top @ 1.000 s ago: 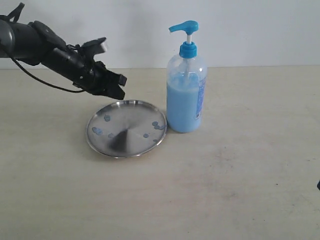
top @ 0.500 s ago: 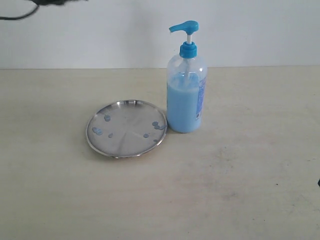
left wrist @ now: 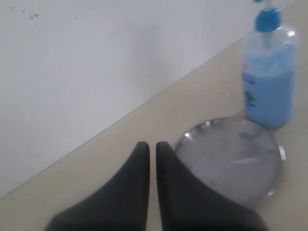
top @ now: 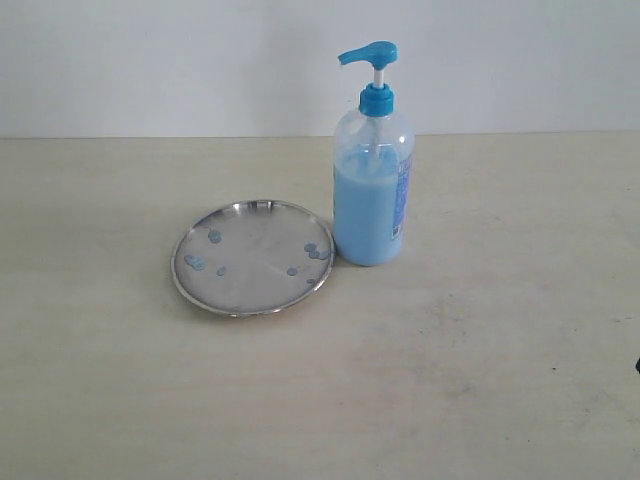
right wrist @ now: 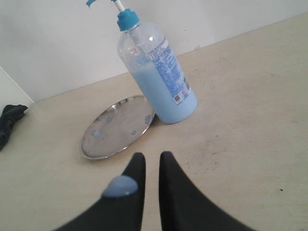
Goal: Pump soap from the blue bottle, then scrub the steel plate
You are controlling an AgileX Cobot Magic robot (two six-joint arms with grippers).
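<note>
The steel plate [top: 252,258] lies flat on the table, dotted with small blue drops of soap [top: 194,262]. The blue bottle [top: 372,190] stands upright, touching the plate's right rim, pump head raised. Neither arm shows in the exterior view. In the left wrist view my left gripper [left wrist: 152,144] is shut with nothing in it, held above the table beside the plate [left wrist: 231,159], far from the bottle [left wrist: 268,72]. My right gripper [right wrist: 152,156] is shut and empty, well short of the plate [right wrist: 118,127] and bottle [right wrist: 159,72]. A blob of soap [right wrist: 120,186] sits on one of its fingers.
Part of the raised left arm shows at the left edge of the right wrist view. A white wall [top: 200,60] rises behind the table. A small dark object [top: 637,365] shows at the exterior view's right edge.
The left arm, which hung over the plate's far left rim a second ago, has lifted up and left, out of the exterior view. Plate and bottle have not moved.
</note>
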